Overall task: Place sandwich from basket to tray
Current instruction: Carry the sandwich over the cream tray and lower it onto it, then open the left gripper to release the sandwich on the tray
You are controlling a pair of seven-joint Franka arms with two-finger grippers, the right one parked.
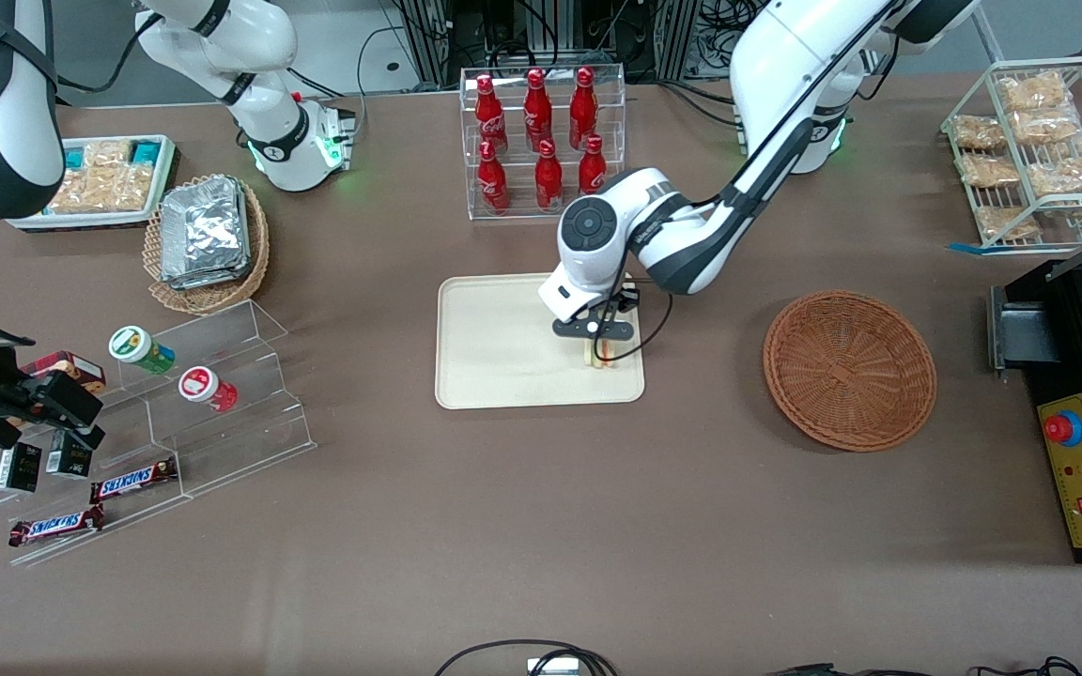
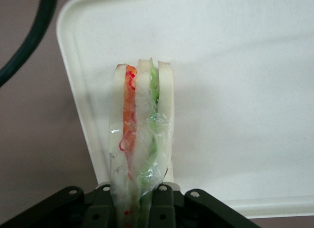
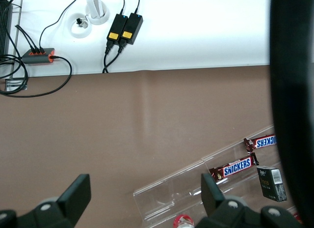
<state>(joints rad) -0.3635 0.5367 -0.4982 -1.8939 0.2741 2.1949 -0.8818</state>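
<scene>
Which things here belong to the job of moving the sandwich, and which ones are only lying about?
Belong to the job:
- sandwich, held in the hand over the tray
- tray
- basket, nothing in it

Only lying about:
- cola bottles in a clear rack
- foil packs in the tan basket
- Snickers bars
- snack bags on a wire shelf

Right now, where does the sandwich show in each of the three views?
Front view: the sandwich is under the gripper, at the tray edge nearest the reddish-brown basket.
Left wrist view: sandwich held edge-up between the fingers, over the tray.
Right wrist view: not in it.
Shared landmark: the tray.
</scene>
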